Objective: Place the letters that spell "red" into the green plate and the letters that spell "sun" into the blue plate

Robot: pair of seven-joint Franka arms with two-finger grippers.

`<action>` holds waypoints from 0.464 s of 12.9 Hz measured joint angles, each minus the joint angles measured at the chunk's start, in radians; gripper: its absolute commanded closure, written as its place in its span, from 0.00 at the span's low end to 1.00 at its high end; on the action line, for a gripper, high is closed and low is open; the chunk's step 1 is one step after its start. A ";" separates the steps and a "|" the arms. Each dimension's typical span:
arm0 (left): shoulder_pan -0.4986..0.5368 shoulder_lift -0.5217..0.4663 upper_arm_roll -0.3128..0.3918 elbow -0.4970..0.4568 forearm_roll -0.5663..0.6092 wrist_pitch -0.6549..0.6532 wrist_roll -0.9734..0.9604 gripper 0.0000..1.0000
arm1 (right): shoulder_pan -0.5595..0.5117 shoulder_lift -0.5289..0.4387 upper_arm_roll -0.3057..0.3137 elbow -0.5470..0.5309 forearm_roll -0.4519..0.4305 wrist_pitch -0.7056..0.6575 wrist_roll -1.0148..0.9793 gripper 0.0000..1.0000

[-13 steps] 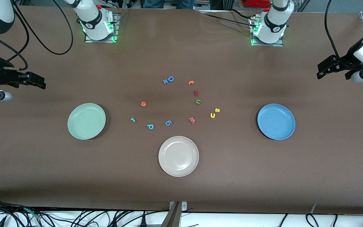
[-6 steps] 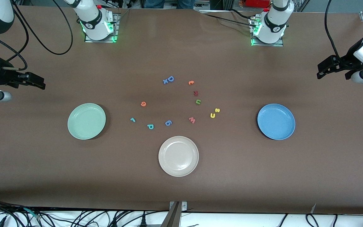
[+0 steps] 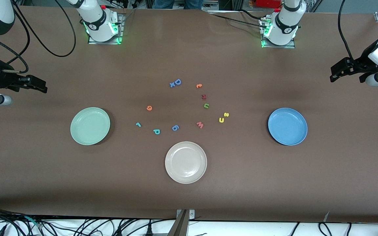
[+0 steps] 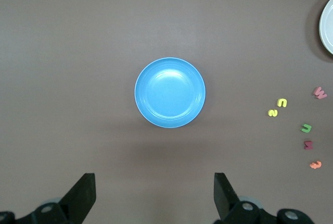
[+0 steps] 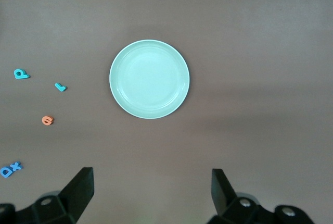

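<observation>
The green plate [image 3: 90,126] [image 5: 149,78] lies toward the right arm's end, the blue plate [image 3: 287,126] [image 4: 170,92] toward the left arm's end. Between them on the table lie the teal "r" [image 3: 138,124], orange "e" [image 3: 149,108] and teal "d" [image 3: 156,131], and nearer the blue plate the yellow "s" [image 3: 226,114], yellow "u" [image 3: 221,120] and green "n" [image 3: 206,105]. My right gripper [image 3: 40,86] [image 5: 152,179] hangs open and empty over bare table at its own end. My left gripper [image 3: 335,73] [image 4: 154,182] hangs open and empty at the other end.
A cream plate [image 3: 185,162] sits nearest the front camera, mid-table. Other letters lie among the task's: a blue "D" [image 3: 177,82] with an "x", an orange curled one [image 3: 199,86], a dark red one [image 3: 203,96], a pink "w" [image 3: 199,125] and a blue one [image 3: 175,127].
</observation>
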 measured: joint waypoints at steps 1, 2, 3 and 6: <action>0.000 0.000 0.000 0.000 0.000 0.000 0.000 0.00 | 0.000 0.000 0.000 0.000 0.000 0.000 0.000 0.00; 0.000 0.000 0.000 0.000 0.000 0.000 0.000 0.00 | 0.000 0.001 0.000 0.000 0.000 0.000 0.000 0.00; 0.000 0.000 0.000 0.000 0.000 0.000 0.000 0.00 | 0.000 0.003 0.000 0.000 0.000 0.000 0.000 0.00; 0.000 0.000 0.000 0.000 0.000 0.000 0.000 0.00 | 0.000 0.007 0.000 0.000 0.001 0.000 0.000 0.00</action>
